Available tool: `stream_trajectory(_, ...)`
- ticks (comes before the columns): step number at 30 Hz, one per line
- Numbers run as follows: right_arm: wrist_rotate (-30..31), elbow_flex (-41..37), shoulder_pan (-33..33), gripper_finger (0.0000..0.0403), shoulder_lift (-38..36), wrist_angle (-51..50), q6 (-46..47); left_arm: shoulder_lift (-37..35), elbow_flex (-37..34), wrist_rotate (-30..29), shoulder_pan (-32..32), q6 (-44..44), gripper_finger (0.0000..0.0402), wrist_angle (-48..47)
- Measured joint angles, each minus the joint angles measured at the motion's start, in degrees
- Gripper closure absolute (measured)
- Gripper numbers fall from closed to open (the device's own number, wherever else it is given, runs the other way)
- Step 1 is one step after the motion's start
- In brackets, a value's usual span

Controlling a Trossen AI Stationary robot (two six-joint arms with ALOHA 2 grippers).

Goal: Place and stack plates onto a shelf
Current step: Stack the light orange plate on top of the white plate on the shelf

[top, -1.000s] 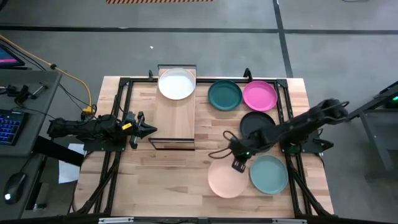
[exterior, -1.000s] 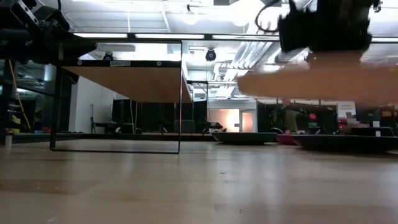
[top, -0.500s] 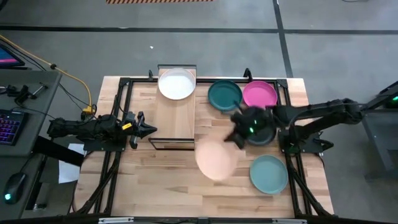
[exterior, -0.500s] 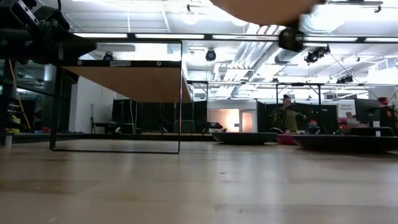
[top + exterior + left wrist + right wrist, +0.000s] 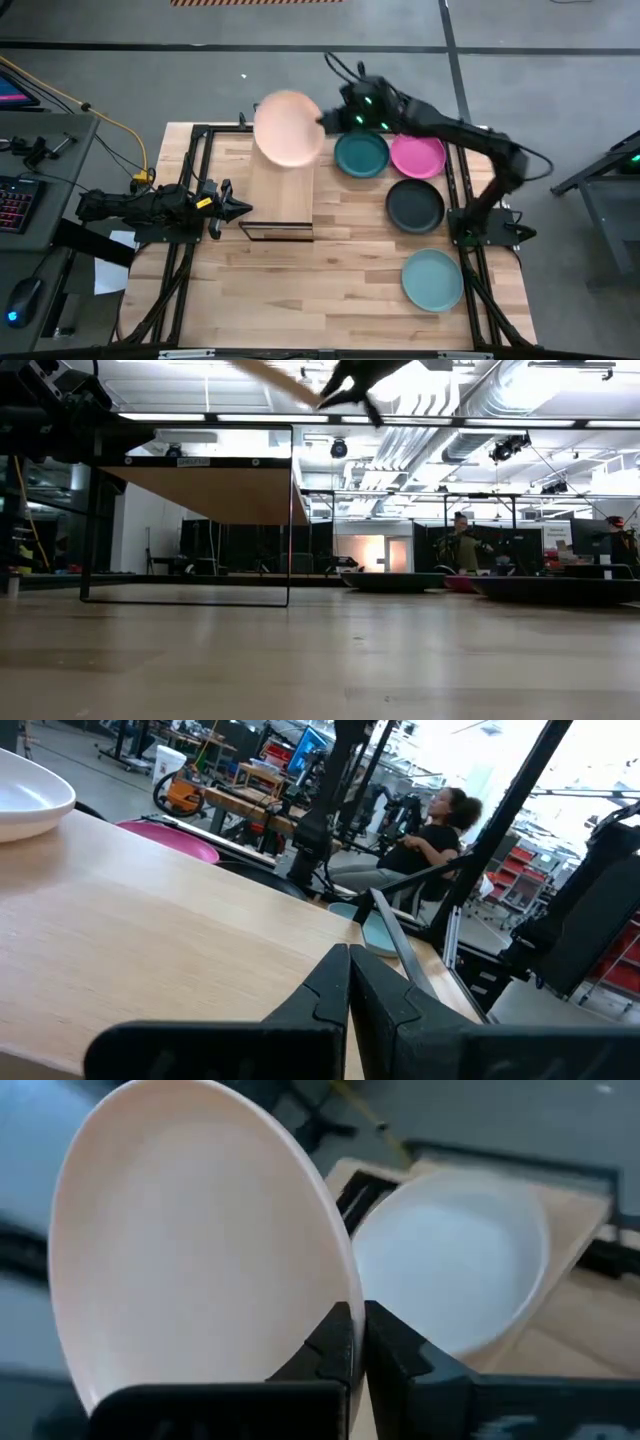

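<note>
My right gripper (image 5: 325,120) is high over the table's far edge, shut on the pale peach plate (image 5: 288,128). That plate hovers over the white plate (image 5: 470,1260), which rests on the far end of the light-wood shelf (image 5: 283,195). On the tabletop right of the shelf lie the dark teal plate (image 5: 361,154), the magenta plate (image 5: 417,154), the black plate (image 5: 414,205) and the blue-green plate (image 5: 432,279). My left gripper (image 5: 235,208) waits shut beside the shelf's left near corner. My right gripper pinches the peach plate's rim (image 5: 340,1295) between its two fingers (image 5: 335,1345), one on the upper face and one on the underside. It comes at the plate from the table's right. The plate (image 5: 275,380) is lifted clear and tilted, with the held edge lower.
The shelf's near half is bare wood (image 5: 150,940) on a thin black frame (image 5: 290,510). A black frame (image 5: 455,190) runs along the table's edges. People sit in the room beyond (image 5: 440,830). Bare tabletop lies near the front edge (image 5: 300,290).
My right gripper has risen from the near right part of the table, beside the blue-green plate. It has swung toward the far left edge, carrying the peach plate. The plate left the tabletop, tipped, and now hangs over the white plate on the shelf.
</note>
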Motion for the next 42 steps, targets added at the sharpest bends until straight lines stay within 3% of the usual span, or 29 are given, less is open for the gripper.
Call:
stream_trajectory(7, -0.07, 14.73, -2.64, 0.0403, 15.19, -9.39, 5.34, 0.00, 0.00, 0.01, -0.02, 0.00, 0.0401, 0.02)
stream_trajectory(13, 0.99, 20.22, -3.07, 0.0403, 22.21, -15.38, 6.39, 0.00, 0.00, 0.01, -0.02, 0.00, 0.0401, 0.00)
stream_trajectory(36, 3.89, 20.25, -4.88, 0.0402, 22.84, -18.38, 5.72, 0.00, 0.00, -0.01, -0.02, 0.00, 0.0401, 0.00)
stream_trajectory(42, 4.04, 20.24, -4.65, 0.0367, 22.84, -17.09, 5.24, 0.00, 0.00, 0.01, 0.00, 0.00, 0.0401, 0.01)
